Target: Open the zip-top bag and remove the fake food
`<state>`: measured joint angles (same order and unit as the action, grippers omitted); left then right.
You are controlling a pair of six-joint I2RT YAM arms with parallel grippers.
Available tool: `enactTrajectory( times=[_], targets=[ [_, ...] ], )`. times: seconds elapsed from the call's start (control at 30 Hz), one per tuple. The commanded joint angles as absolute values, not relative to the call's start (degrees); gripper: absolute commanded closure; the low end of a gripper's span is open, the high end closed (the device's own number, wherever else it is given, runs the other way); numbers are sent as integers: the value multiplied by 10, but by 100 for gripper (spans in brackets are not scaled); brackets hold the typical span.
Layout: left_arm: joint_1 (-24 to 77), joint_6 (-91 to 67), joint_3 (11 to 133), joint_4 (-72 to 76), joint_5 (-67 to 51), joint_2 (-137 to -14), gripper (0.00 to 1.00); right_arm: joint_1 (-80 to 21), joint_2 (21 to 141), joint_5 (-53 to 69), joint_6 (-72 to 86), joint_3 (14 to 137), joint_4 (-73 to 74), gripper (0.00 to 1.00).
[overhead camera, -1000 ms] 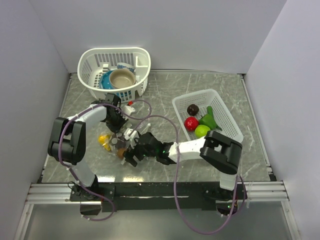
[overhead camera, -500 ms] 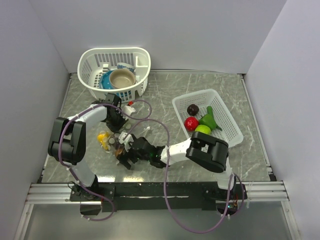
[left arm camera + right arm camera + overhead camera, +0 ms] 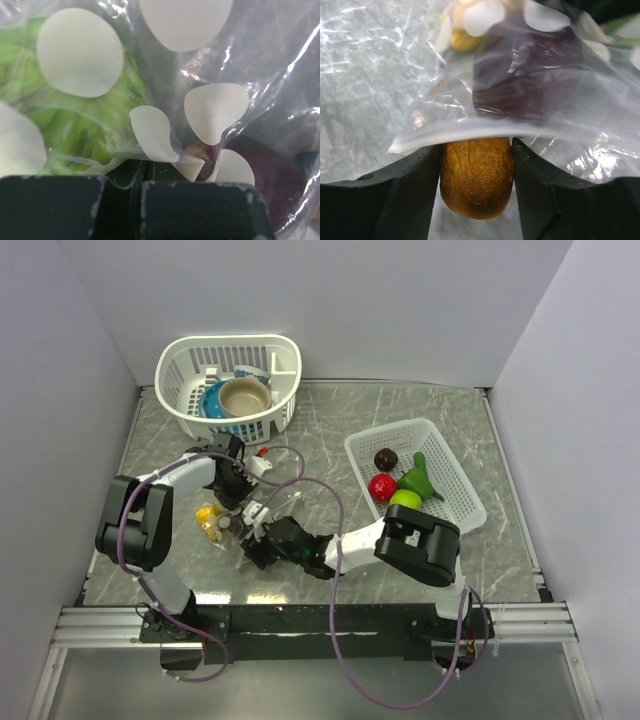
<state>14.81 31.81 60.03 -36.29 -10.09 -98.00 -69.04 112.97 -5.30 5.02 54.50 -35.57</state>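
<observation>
Zip-top bag (image 3: 222, 524): on the bench (image 3: 330, 420), near the left side, with yellow food (image 3: 208, 516) inside.
Left gripper (image 3: 142, 172): clenched on the bag's far edge.
Right gripper (image 3: 476, 150): grasping an orange piece (image 3: 476, 182) at the bag's edge.
Tray (image 3: 455, 475): on the right, holding a red piece (image 3: 381, 486).

Zip-top bag (image 3: 535, 110): clear, glossy, crinkled plastic film with matt white dots. Orange fake food piece (image 3: 476, 175): finely pitted, dull skin. Worktop (image 3: 365, 75): polished, marble-veined grey.
</observation>
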Motion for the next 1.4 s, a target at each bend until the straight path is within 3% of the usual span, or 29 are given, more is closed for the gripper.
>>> enactTrajectory(
  times=[0.0, 0.13, 0.3, 0.37, 0.43, 0.57, 0.7, 0.83, 0.87, 0.9, 0.97, 1.0, 1.03, 1.23, 1.37],
  targets=[
    [153, 301, 587, -370, -100, -978, 99, -685, 1082, -93, 59, 520, -365, 48],
    [150, 303, 593, -367, -80, -976, 99, -685, 1043, -123, 68, 494, -304, 65],
    [132, 299, 613, -362, -62, -987, 99, -682, 910, -191, 69, 452, -246, 74],
    [126, 291, 624, -371, -65, -991, 99, -662, 869, -233, 87, 436, -218, 92],
    [126, 273, 646, -383, -63, -993, 99, -629, 818, -246, 110, 418, -203, 98],
    [127, 251, 705, -447, -109, -970, 99, -502, 760, -307, 187, 413, -161, 100],
    [127, 250, 747, -510, -181, -931, 99, -442, 751, -423, 216, 447, -76, 100],
    [127, 263, 759, -545, -221, -903, 89, -388, 781, -489, 298, 497, 33, 100],
    [127, 265, 753, -547, -223, -898, 87, -380, 794, -483, 305, 503, 45, 98],
    [127, 267, 748, -548, -225, -896, 83, -374, 801, -474, 307, 510, 54, 79],
    [126, 272, 727, -541, -217, -889, 79, -372, 816, -473, 316, 517, 68, 51],
    [125, 272, 721, -538, -214, -887, 79, -371, 818, -464, 316, 519, 69, 16],
    [120, 274, 715, -530, -208, -883, 83, -373, 819, -457, 308, 519, 65, 0],
    [68, 272, 737, -536, -222, -882, 99, -426, 796, -482, 235, 505, 23, 0],
    [35, 292, 697, -513, -201, -889, 92, -477, 781, -516, 206, 500, 10, 0]
  ],
)
